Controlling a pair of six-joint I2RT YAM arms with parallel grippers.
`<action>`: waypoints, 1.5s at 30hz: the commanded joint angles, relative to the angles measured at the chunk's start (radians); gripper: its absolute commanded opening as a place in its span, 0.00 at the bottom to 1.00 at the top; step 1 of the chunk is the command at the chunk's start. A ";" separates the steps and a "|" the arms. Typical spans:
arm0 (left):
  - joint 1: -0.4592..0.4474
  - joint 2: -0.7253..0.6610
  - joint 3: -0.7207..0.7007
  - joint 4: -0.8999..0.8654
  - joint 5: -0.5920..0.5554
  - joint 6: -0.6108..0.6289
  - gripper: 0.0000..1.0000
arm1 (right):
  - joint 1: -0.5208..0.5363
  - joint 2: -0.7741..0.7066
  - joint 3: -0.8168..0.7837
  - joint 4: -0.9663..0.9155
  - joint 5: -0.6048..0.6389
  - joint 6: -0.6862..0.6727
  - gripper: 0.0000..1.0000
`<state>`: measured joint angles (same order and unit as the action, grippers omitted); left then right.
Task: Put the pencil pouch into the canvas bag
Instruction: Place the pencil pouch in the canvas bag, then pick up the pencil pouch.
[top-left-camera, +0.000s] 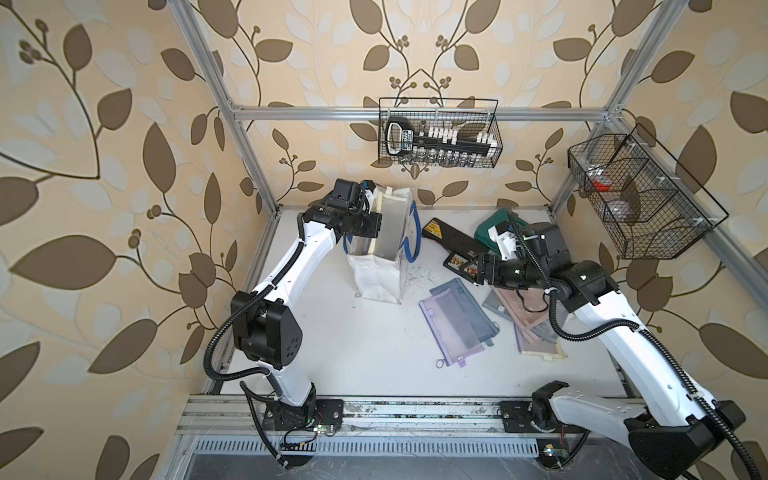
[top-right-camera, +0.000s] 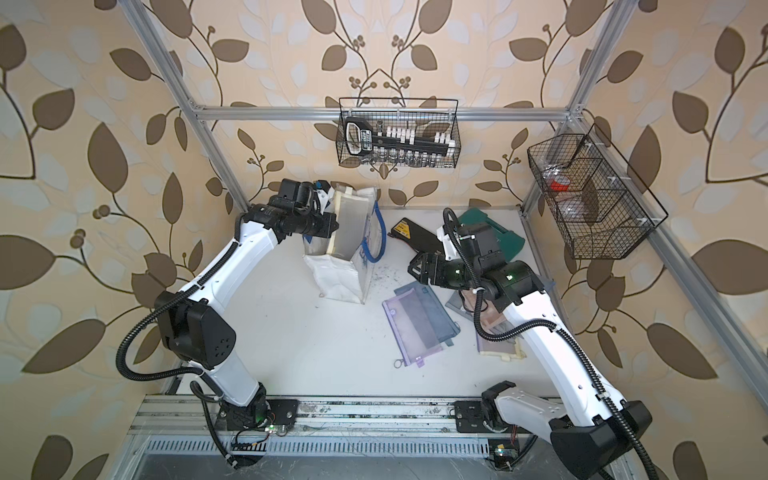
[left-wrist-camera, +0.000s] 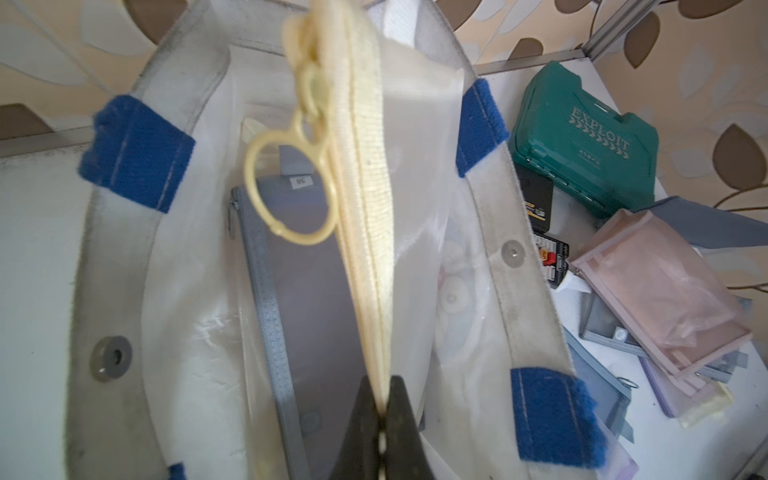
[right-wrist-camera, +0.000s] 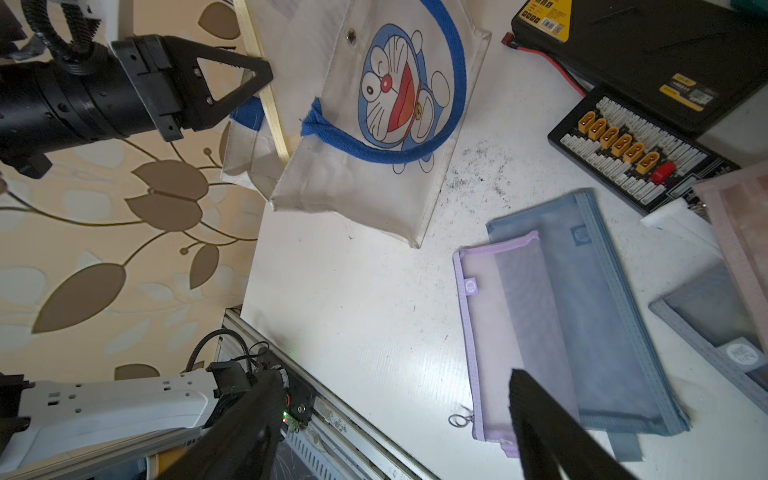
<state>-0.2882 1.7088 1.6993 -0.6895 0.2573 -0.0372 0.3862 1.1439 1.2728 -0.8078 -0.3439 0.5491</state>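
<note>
Pinching the cream pencil pouch (left-wrist-camera: 365, 187) by its zipper edge in the left hand (left-wrist-camera: 382, 399), partly inside the canvas bag (left-wrist-camera: 498, 257): lower straight beside the grey pouch (left-wrist-camera: 307, 291), then release; right hand (right-wrist-camera: 394, 372) spread, holding nothing.

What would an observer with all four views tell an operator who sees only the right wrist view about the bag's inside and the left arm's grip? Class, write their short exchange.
Operator: Is the canvas bag empty inside?
Observer: No. The left wrist view shows a grey pouch lying inside it.
Operator: How is the cream pencil pouch held?
Observer: The left gripper is shut on its zipper edge, at the bag's open mouth.
</note>
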 joint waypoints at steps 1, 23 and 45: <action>-0.002 0.019 0.016 -0.046 0.033 -0.015 0.00 | 0.000 0.002 -0.044 0.031 0.008 -0.010 0.83; -0.101 -0.304 -0.034 -0.186 -0.184 -0.051 0.75 | -0.001 0.033 -0.351 0.137 0.040 -0.065 0.83; -0.652 -0.360 -0.774 0.262 0.011 -0.708 0.80 | 0.001 0.361 -0.471 0.383 0.020 -0.133 0.73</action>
<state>-0.9367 1.3003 0.9501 -0.6239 0.2184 -0.6418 0.3862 1.4914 0.8246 -0.4652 -0.3210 0.4278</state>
